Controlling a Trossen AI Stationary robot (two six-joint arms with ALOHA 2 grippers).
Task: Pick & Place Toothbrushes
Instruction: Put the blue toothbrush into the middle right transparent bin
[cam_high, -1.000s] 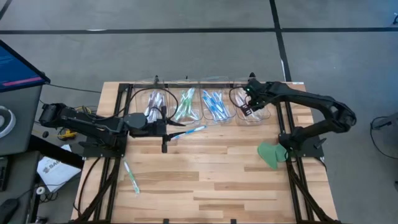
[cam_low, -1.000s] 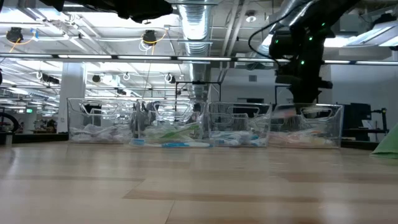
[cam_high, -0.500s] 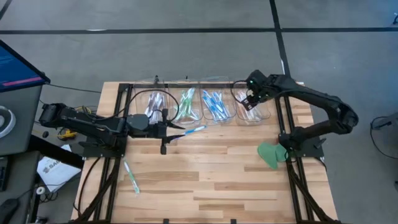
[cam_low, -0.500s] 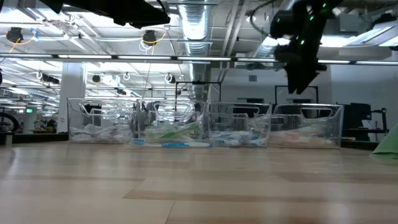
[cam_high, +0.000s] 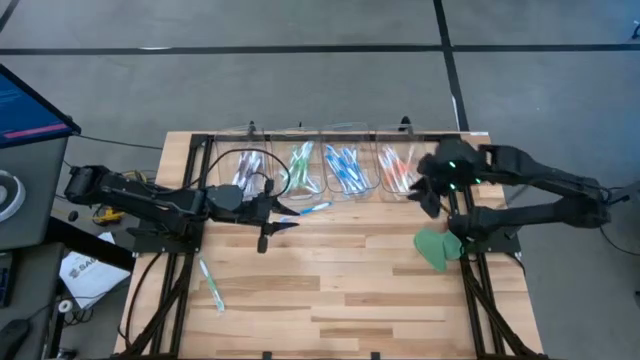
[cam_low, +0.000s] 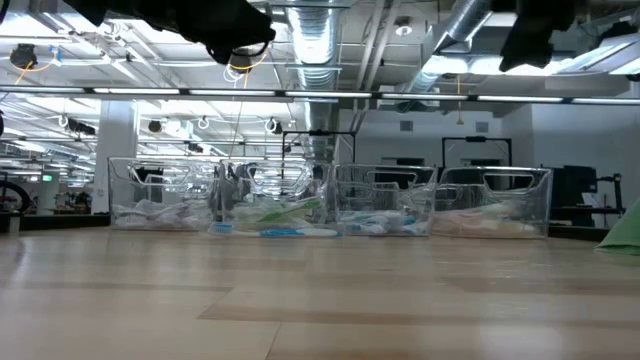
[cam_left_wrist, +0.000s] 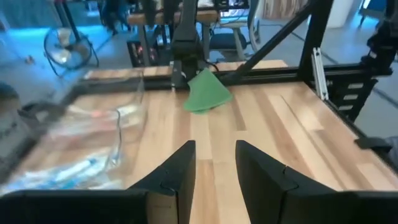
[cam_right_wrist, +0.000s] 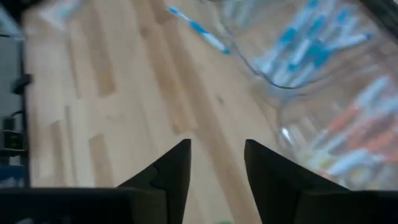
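step: between picks | right claw (cam_high: 428, 193) open, empty, beside orange bin (cam_high: 398, 172) | left claw (cam_high: 283, 218) open, near blue toothbrush (cam_high: 312, 209) on bench (cam_high: 330, 280) | next: grab that one, bin it

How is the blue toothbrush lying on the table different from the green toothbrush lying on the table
The blue toothbrush lies just in front of the bins, beside the left gripper; the green toothbrush lies far out on the table's left, away from both grippers. The blue one lies nearly crosswise, the green one steeply angled. Both lie loose on the wood, outside any bin.
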